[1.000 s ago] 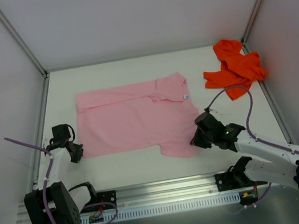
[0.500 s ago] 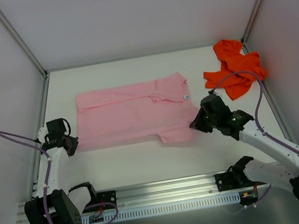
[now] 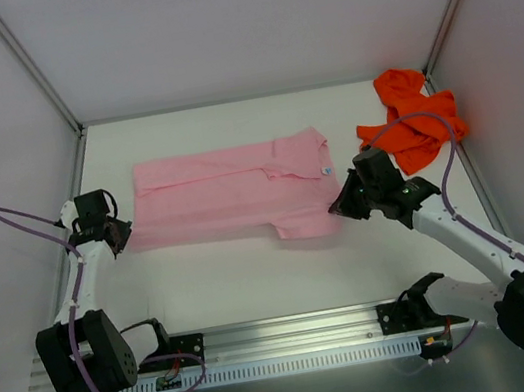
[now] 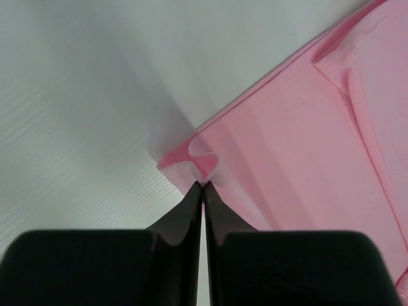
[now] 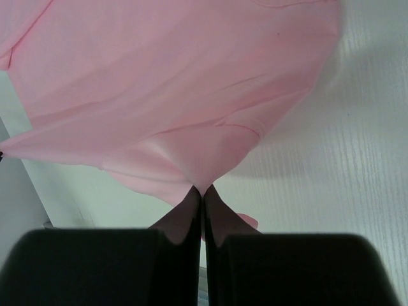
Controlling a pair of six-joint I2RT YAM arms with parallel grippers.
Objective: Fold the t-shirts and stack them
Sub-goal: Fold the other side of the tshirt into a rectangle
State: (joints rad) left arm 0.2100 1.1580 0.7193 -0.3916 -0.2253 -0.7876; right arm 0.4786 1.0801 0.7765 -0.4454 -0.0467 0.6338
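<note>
Across the middle of the counter the pink t-shirt lay spread out. Its long axis ran left to right between the two arms, and its collar was toward the right end. At the near-left corner the left gripper was closed tight, with a small pucker of pink cloth nipped between its fingertips. At the near-right corner the right gripper was closed in the same way on a pinch of fabric. The cloth rose away from its tips and cast a shadow on the counter, so that edge seemed slightly lifted. Each arm therefore held the end of the near edge on its own side, and the body of the shirt lay straight ahead of both grippers, toward the far wall. I judged that any fold would carry that near edge forward across the short axis, the two grippers keeping level. The orange t-shirt sat crumpled in the far right corner, just beyond the pink one's right end. It was nearer the right arm, and neither gripper touched it.
</note>
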